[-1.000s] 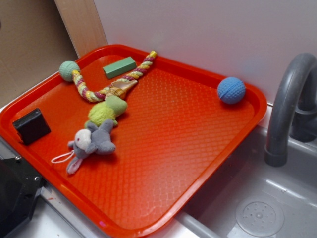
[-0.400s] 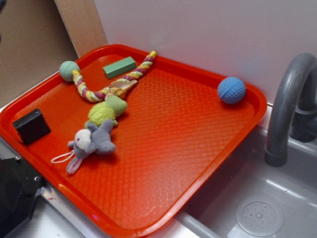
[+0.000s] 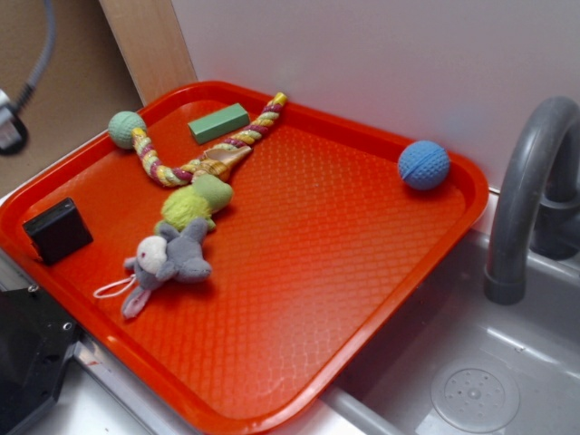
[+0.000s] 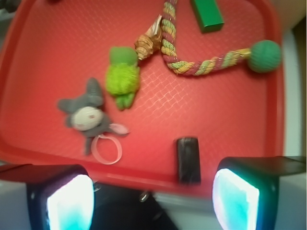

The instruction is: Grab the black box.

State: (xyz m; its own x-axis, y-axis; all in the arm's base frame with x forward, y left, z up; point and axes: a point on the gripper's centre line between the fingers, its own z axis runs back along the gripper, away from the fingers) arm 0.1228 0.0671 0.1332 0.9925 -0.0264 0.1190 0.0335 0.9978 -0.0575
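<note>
The black box (image 3: 57, 230) lies flat near the left rim of the red tray (image 3: 317, 263). In the wrist view the black box (image 4: 188, 159) sits by the tray's near rim (image 4: 144, 179). It is above and a little right of the midpoint of my gripper (image 4: 153, 203). The two glowing fingers (image 4: 69, 203) stand wide apart at the bottom corners with nothing between them, well above the tray. In the exterior view only a bit of the arm with a grey cable (image 3: 14, 122) shows at the upper left; the fingers are out of view there.
On the tray lie a grey plush mouse (image 3: 168, 258), a lime plush (image 3: 195, 201), a rope toy (image 3: 195, 163) with a green ball end (image 3: 126, 129), a green block (image 3: 218, 122) and a blue ball (image 3: 423, 164). A grey faucet (image 3: 526, 199) and sink (image 3: 471, 381) are at right, a black bulky shape (image 3: 27, 353) at lower left.
A piece of the arm with its cable has come into the exterior view at the upper left. Everything on the tray stays where it was.
</note>
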